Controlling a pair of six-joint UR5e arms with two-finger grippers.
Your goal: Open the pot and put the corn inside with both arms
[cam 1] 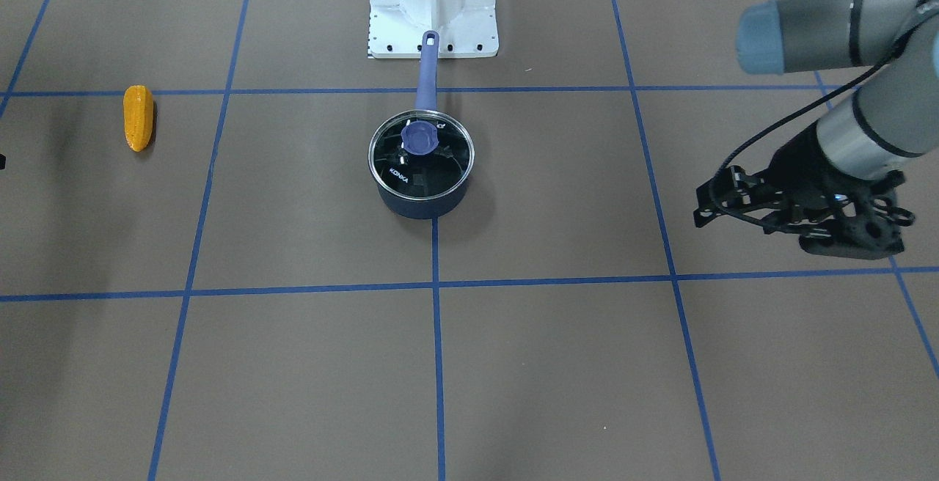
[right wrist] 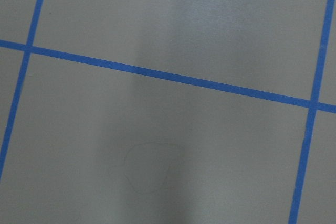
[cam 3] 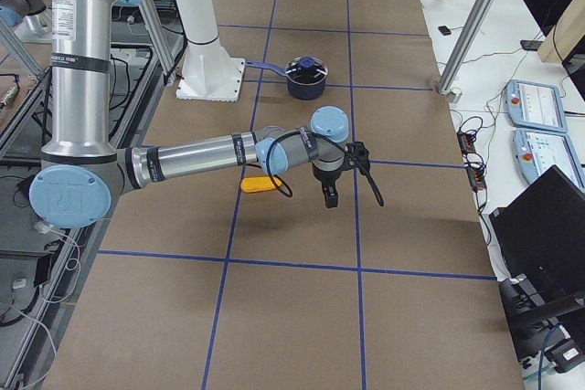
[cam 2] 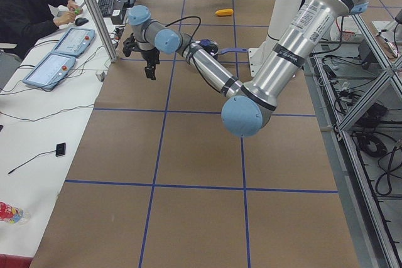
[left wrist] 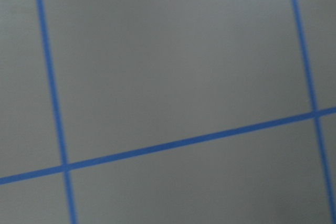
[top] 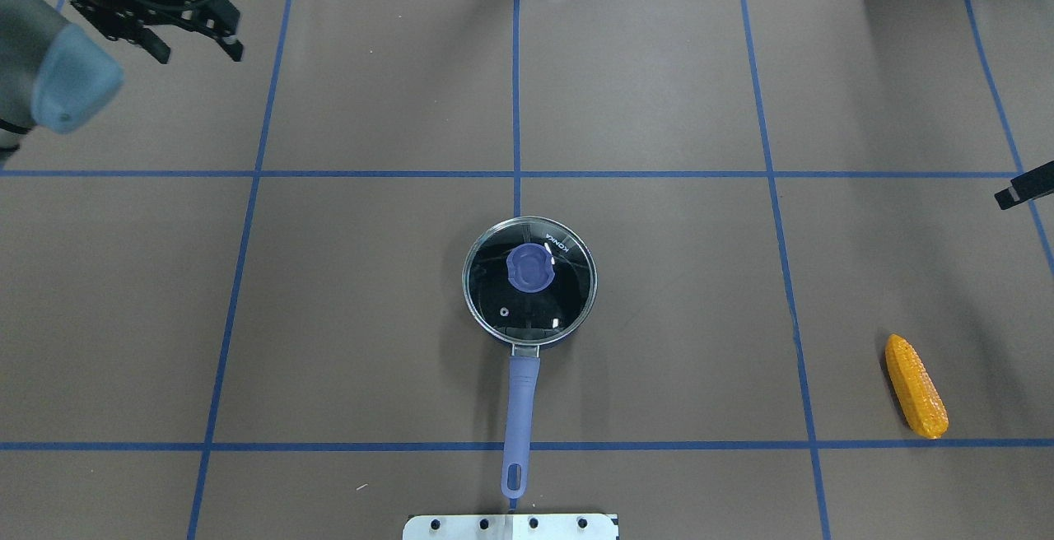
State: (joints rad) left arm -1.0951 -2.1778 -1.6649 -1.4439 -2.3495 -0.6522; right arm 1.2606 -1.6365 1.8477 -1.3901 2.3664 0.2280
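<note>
The pot [cam 1: 420, 204] stands at the table's middle, its lavender handle [top: 521, 396] pointing toward the robot base. The round glass lid [top: 529, 281] with a lavender knob [cam 1: 419, 136] sits on it. The corn [top: 916, 388] lies on the table far to the pot's right in the overhead view, and it also shows in the front-facing view [cam 1: 138, 117]. My left gripper [top: 198, 50] hovers open and empty at the far left corner, well away from the pot. Of my right gripper [top: 1023, 189] only a black sliver shows at the right edge, beyond the corn.
The white robot base plate [cam 1: 433, 4] lies just past the handle's end. Blue tape lines grid the brown table. An operator [cam 2: 28, 4] sits at a side desk with control pendants [cam 2: 53, 67]. Both wrist views show only table and tape.
</note>
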